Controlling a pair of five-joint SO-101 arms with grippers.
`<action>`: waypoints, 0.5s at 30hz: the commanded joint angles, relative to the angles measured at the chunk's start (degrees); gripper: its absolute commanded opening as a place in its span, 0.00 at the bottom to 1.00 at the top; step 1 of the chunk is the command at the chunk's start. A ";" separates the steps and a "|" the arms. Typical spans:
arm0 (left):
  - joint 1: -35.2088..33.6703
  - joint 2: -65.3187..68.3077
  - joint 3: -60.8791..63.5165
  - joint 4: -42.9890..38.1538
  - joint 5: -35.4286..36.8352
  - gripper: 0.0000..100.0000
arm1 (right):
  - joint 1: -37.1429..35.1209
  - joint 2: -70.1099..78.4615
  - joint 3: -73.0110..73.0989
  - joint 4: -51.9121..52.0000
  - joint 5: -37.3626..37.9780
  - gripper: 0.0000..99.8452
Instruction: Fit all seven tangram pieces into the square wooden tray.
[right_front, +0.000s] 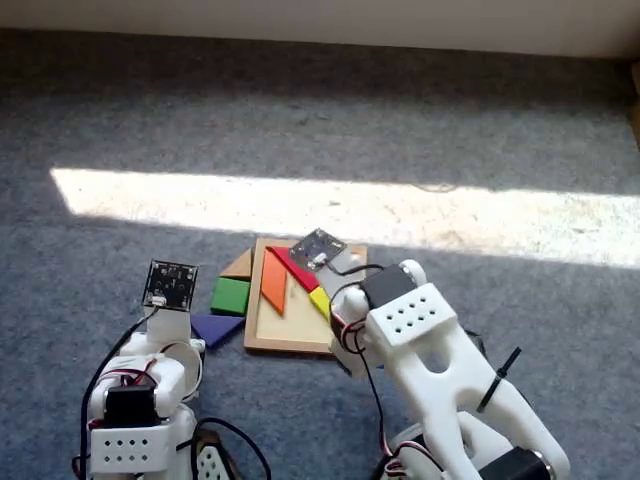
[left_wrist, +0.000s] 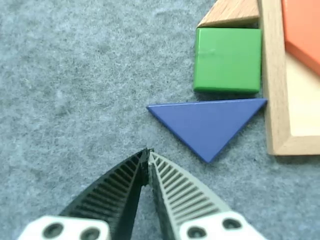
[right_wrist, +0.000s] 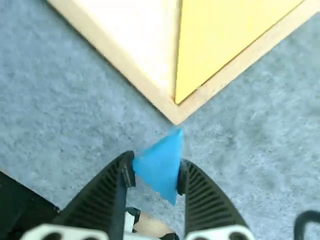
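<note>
Light blue triangle (right_wrist: 159, 169) is the piece in hand: the right gripper (right_wrist: 155, 167) has it clamped, the fingers (right_wrist: 112, 192) part open and pressing on two opposite sides, one point sticking out ahead. It hangs over the carpet (right_wrist: 55, 105) just outside a corner of the wooden tray (right_wrist: 176, 111), the corner where the yellow piece (right_wrist: 225, 40) sits against the rim. Also in the tray are the orange parallelogram (right_front: 272, 285) and the red triangle (right_front: 297, 268), with bare floor between orange and yellow. Outside, along the tray's left edge, are the wood-coloured triangle (right_front: 240, 265), the green square (left_wrist: 227, 60) touching the rim, and the dark blue triangle (left_wrist: 207, 122) with one tip at the rim. My read is that the step is placing light blue, with three more pieces to go after it. To do it well, carry it over the rim with enough height, rotate the wrist so an edge runs parallel to the yellow piece's free edge, lower it flat onto bare tray floor, and release only once it's seated. A tilted drop could ride up on yellow or the rim. Avoid a spot the bigger loose pieces will need. The left gripper (left_wrist: 148, 154) has its fingers together with nothing between them, tips low over the carpet near the dark blue triangle, not touching it.
</note>
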 joint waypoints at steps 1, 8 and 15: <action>-0.66 -2.59 1.19 0.35 -0.44 0.01 | -1.10 -0.57 -7.25 0.04 -6.15 0.01; -0.66 -2.59 1.19 0.35 -0.44 0.01 | -8.66 -0.40 -8.13 -12.62 -27.87 0.01; -0.66 -2.59 1.19 0.35 -0.44 0.01 | -11.03 -0.48 -0.31 -32.40 -34.81 0.01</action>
